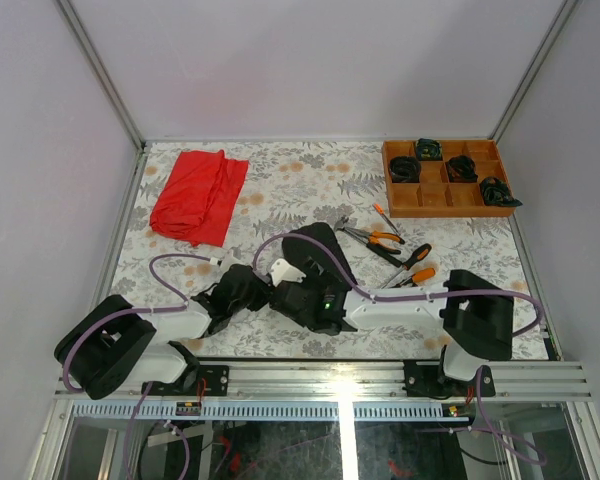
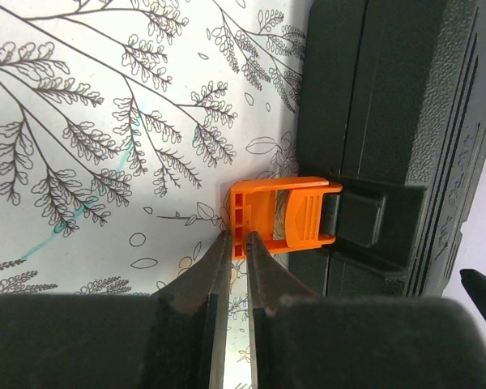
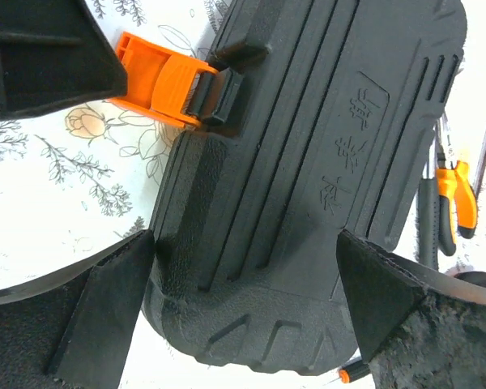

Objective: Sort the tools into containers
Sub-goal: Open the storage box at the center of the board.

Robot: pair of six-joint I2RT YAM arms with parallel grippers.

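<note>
Black case (image 3: 308, 121), left tool (image 2: 236, 243) pinched together at its orange latch (image 2: 283, 212), right tool (image 3: 245, 243) spread wide astride its rounded end

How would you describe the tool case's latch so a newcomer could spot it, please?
Find the black tool case in the middle of the flowered table. On its edge sits the latch, a small ribbed flap: the case's only orange part.

Two robot arms with white links and bulky black housings: left arm (image 1: 170, 322) lower left, right arm (image 1: 400, 308) lower right. Lavender cables (image 1: 180, 257) loop along both. A green light (image 1: 329, 297) glows. Left tool (image 2: 236, 243) has slim matte-black fingers.
</note>
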